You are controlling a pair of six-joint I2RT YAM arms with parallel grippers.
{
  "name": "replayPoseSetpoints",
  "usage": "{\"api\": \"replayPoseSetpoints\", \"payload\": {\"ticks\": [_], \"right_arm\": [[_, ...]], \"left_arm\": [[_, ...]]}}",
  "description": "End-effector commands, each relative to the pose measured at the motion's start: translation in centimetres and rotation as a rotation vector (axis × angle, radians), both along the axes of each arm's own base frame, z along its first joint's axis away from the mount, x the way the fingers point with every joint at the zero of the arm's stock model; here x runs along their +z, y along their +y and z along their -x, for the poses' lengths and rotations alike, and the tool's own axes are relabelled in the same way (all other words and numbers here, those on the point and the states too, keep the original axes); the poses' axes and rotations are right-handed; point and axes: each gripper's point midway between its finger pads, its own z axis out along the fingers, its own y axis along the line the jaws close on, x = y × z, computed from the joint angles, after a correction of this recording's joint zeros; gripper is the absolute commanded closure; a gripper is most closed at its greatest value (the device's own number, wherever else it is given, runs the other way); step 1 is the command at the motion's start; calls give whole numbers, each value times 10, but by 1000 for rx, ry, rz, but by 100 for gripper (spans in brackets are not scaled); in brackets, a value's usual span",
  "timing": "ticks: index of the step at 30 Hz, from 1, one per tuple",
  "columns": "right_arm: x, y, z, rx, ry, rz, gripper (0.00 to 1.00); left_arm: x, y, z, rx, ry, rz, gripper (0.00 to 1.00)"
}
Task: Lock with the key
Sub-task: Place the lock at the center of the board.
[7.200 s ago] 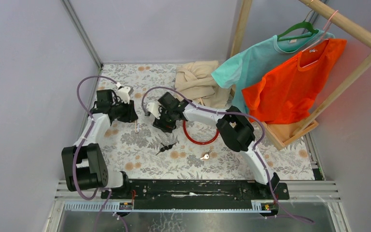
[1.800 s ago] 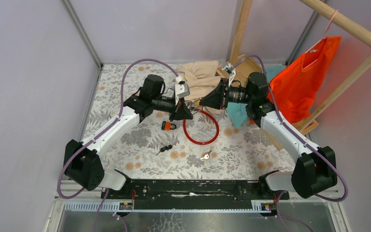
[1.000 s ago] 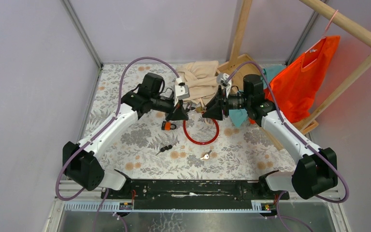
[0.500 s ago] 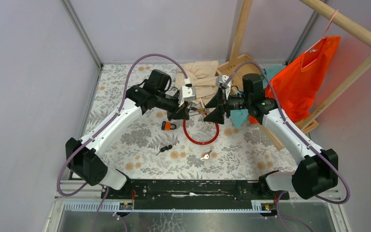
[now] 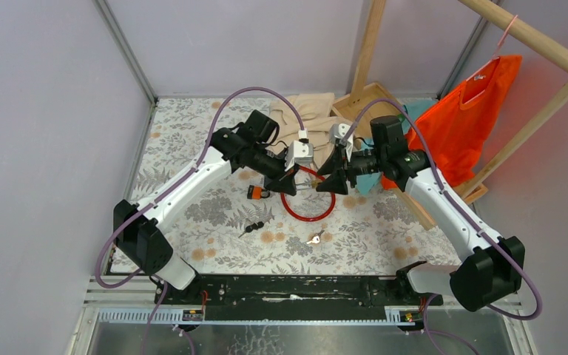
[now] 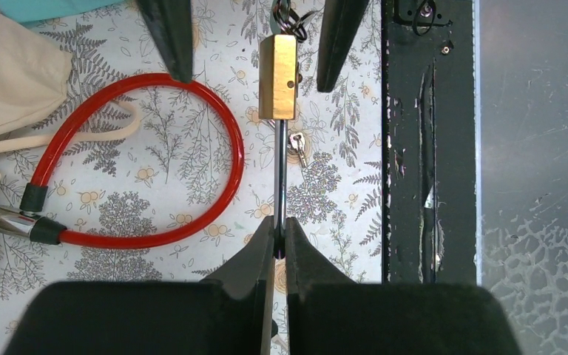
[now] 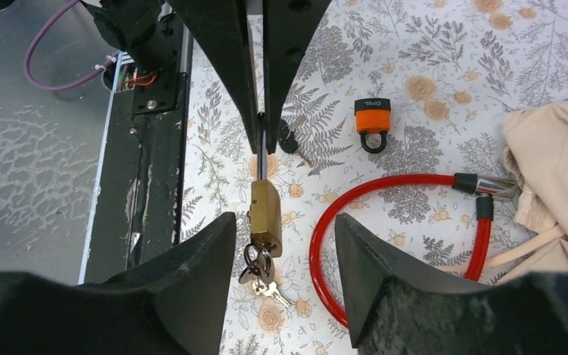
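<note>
Left wrist view: left gripper [image 6: 279, 235] pinches the brass padlock [image 6: 277, 78] by its shackle — long axis up-down, key end pointing up, between the spread right gripper [image 7: 282, 220] fingers.

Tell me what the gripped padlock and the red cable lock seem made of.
Padlock: body looks like brass, yellow with a dull sheen; shackle a thin grey rod, probably steel. Red cable lock: glossy red sleeve, likely plastic, with black collars and a chrome-looking end.
</note>
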Motion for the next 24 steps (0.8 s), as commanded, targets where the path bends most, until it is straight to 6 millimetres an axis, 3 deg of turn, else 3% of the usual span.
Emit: {"api": "replayPoseSetpoints", "payload": {"ticks": [1,13,24], "right_arm": [[13,2,13,49,-46,-15,43],[3,10,23,77,-26,1,64],[-10,5,25,82,-14,51,60]], "left_arm": [[13,-5,1,-7,-6,21,100],[8,-8,3,-8,7,6,100],[6,-5,2,4,-11,1,100]]}}
